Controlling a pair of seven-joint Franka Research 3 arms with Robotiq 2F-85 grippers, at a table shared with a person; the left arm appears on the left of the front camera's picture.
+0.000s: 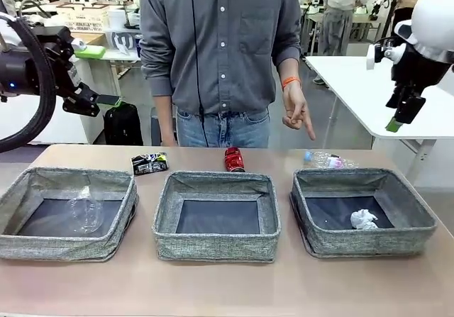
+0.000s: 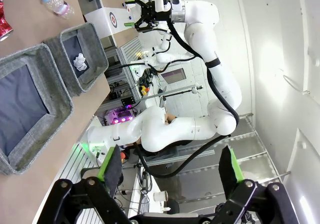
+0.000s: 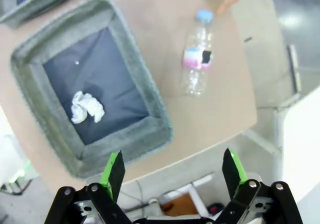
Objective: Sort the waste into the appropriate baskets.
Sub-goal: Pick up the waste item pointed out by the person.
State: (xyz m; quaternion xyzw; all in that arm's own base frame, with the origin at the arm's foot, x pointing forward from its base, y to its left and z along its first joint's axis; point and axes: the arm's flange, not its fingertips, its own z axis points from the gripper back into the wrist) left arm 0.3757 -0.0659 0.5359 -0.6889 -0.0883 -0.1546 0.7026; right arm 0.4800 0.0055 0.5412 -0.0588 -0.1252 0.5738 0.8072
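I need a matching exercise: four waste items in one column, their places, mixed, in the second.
1 clear plastic cup
2 paper ball
3 red can
4 plastic bottle

A on the table behind the middle basket
B inside the left basket
C on the table behind the right basket
D inside the right basket

Pairs: 1-B, 2-D, 3-A, 4-C

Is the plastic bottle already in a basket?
No, the clear plastic bottle lies on the table behind the right basket.
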